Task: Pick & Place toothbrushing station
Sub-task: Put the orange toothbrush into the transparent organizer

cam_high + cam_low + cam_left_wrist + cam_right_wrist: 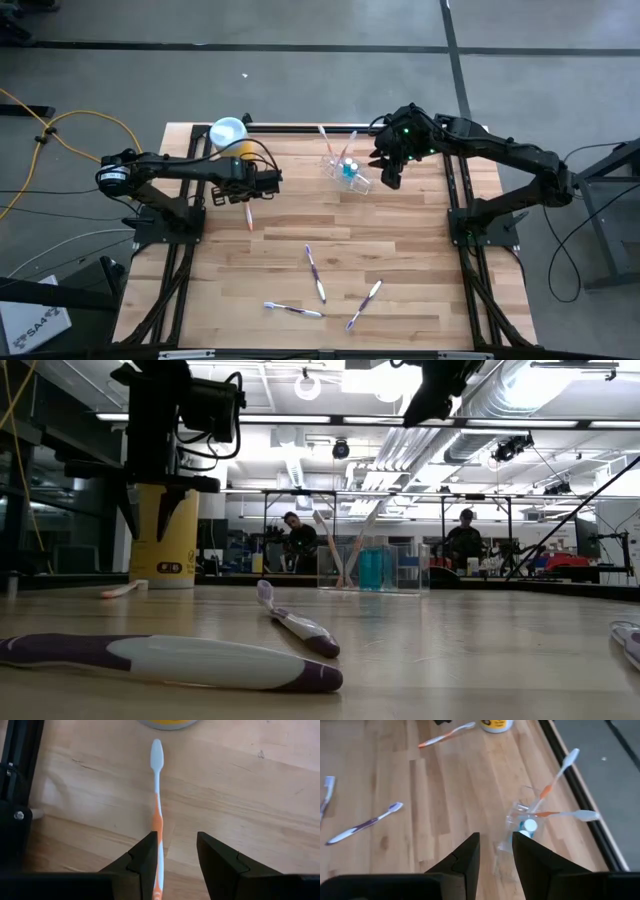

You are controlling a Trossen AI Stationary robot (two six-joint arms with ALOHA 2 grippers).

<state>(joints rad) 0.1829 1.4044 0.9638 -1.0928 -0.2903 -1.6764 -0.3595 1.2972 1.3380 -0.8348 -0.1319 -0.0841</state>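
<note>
The clear holder cup (346, 170) stands upright on the table's far side, right of the middle. It holds blue items and two orange-and-white toothbrushes that lean out of its top (555, 795); it also shows in the low view (375, 568). My right gripper (496, 852) is open and empty, high above the table beside the holder's right side (388, 175). My left gripper (177, 865) is open and points down above an orange-and-white toothbrush (157, 795) that lies flat on the table (248, 212). Its fingers (160, 510) hang clear of the table.
A yellow canister with a pale blue lid (228, 132) stands at the far left, just behind my left gripper. Three purple-and-white toothbrushes (315, 272) (292, 310) (363, 305) lie on the near half of the table. People sit in the room beyond (297, 538).
</note>
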